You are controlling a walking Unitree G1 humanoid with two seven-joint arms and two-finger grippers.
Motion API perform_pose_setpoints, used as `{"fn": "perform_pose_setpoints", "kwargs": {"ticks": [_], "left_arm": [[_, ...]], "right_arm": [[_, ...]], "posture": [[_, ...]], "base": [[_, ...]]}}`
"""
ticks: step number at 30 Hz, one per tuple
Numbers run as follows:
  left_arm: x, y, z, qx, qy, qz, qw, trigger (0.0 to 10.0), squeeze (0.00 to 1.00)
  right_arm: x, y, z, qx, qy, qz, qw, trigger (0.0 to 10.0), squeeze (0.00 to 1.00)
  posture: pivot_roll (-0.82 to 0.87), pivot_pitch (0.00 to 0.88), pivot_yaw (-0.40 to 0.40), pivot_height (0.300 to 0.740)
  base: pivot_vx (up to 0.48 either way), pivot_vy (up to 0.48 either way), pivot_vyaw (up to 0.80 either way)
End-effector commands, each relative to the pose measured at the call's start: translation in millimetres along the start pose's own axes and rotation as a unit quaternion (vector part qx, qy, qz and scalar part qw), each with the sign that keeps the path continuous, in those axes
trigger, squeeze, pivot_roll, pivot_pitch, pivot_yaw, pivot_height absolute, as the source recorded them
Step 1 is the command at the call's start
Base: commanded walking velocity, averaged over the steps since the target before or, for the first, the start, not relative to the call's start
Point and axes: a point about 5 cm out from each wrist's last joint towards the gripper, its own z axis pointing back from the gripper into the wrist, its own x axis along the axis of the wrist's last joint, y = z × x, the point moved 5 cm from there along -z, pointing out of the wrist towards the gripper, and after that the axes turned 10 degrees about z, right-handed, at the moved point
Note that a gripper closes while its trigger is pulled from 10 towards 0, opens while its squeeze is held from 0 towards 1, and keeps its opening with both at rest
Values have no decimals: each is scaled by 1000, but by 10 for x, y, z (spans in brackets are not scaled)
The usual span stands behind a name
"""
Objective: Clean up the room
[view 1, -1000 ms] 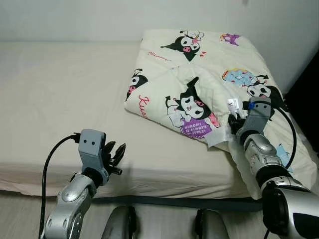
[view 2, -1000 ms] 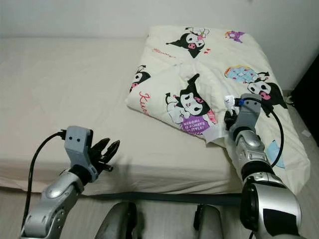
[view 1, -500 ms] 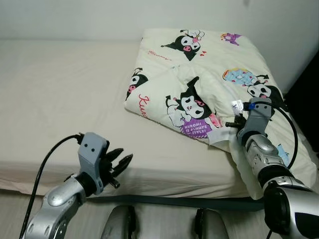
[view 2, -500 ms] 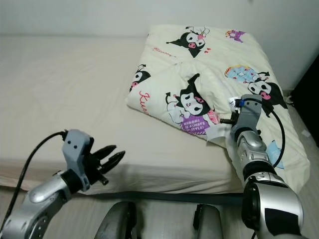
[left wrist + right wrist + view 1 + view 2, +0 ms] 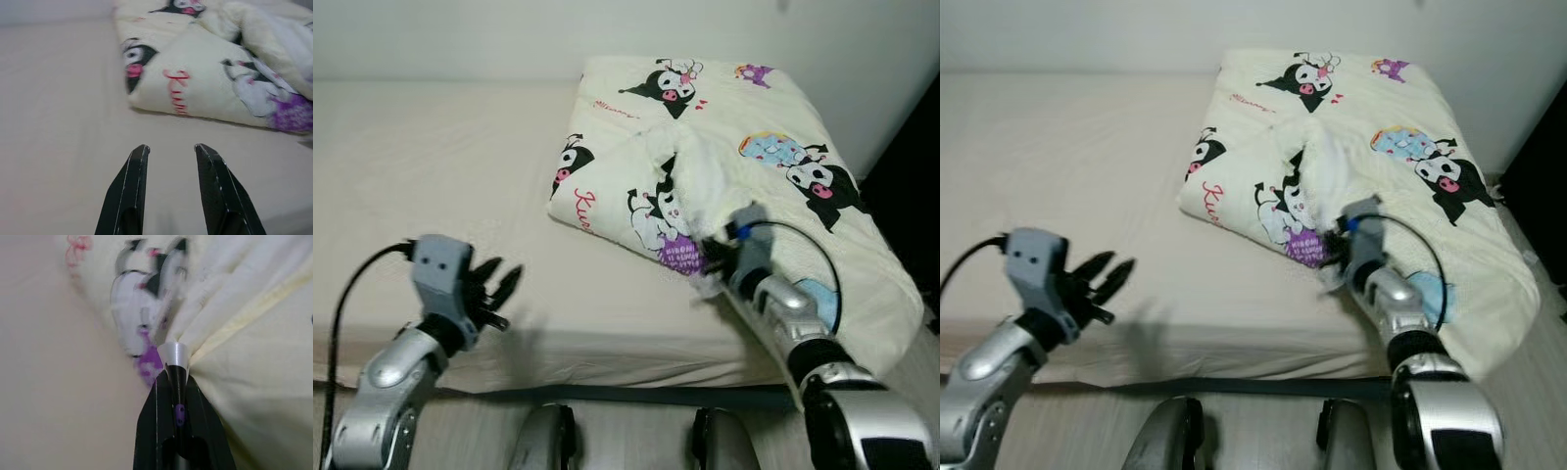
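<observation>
Blanket (image 5: 724,166) heaped at bed's (image 5: 431,166) 2 o'clock, folding barely begun. R gripper (image 5: 175,363) pinched on its edge; L gripper (image 5: 171,161) spread, empty, at 8 o'clock.

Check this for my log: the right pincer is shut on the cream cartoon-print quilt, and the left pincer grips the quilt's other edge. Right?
Not quite. The left pincer is open over the bare beige mattress, apart from the cream cartoon-print quilt, as the left wrist view shows. The right pincer is indeed shut on the quilt.
</observation>
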Motion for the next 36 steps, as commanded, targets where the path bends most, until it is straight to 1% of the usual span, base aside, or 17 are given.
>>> {"fn": "perform_pose_setpoints", "kwargs": {"ticks": [1,3,4,7,12,17,20,22,23,25,26,28,29,33,34,35,36], "left_arm": [[17,117,19,28,-11,7,1000,10000,0],[38,171,20,41,-17,5,999,10000,0],[38,171,20,41,-17,5,999,10000,0],[39,157,17,37,-18,7,999,10000,0],[20,93,9,26,-17,12,999,10000,0],[1,33,-4,17,-15,15,1000,10000,0],[3,10,-22,15,-18,16,1000,10000,0],[3,10,-22,15,-18,16,1000,10000,0],[12,21,-28,18,-21,16,999,10000,0],[12,21,-28,18,-21,16,999,10000,0],[26,59,-30,27,-25,14,999,10000,0],[26,59,-30,27,-25,14,999,10000,0],[47,117,-31,41,-30,12,999,10000,0],[66,161,-31,51,-34,11,998,10000,0],[88,203,-27,63,-40,8,997,10000,0],[88,203,-27,63,-40,8,997,10000,0],[109,253,-22,77,-45,5,996,10000,0]], "right_arm": [[2,247,-18,61,-12,27,998,0,0],[-53,462,19,116,-16,52,992,0,0],[-53,462,19,116,-16,52,992,0,0],[-170,719,138,198,-11,87,976,0,0],[-248,890,270,264,-6,110,958,0,0],[-336,1001,400,314,5,129,941,0,0],[-446,1081,548,358,20,153,921,0,0],[-446,1081,548,358,20,153,921,0,0],[-477,1105,600,374,23,162,913,0,0],[-477,1105,600,374,23,162,913,0,0],[-496,1139,661,392,23,167,904,0,0],[-496,1139,661,392,23,167,904,0,0],[-521,1178,724,411,24,171,895,0,0],[-563,1206,785,428,31,179,885,0,0],[-627,1203,820,437,50,178,880,7686,529],[-627,1203,820,437,50,178,880,7686,529],[-666,1189,841,440,64,180,877,10000,1000]], "posture": [[174,171,-20,579],[175,170,-21,579],[175,170,-21,579],[177,165,-21,579],[175,162,-16,579],[176,162,-11,579],[177,162,-9,579],[177,162,-9,579],[177,165,-7,579],[177,165,-7,579],[178,167,-6,579],[178,167,-6,579],[178,167,-6,579],[181,169,-6,579],[183,169,-5,579],[183,169,-5,579],[183,169,-5,579]], "base": [[0,0,0],[0,0,0],[0,0,0],[0,0,0],[0,0,0],[0,0,0],[0,0,0],[0,0,0],[0,0,0],[0,0,0],[0,0,0],[0,0,0],[0,0,0],[0,0,0],[0,0,0],[0,0,0],[0,0,0]]}}
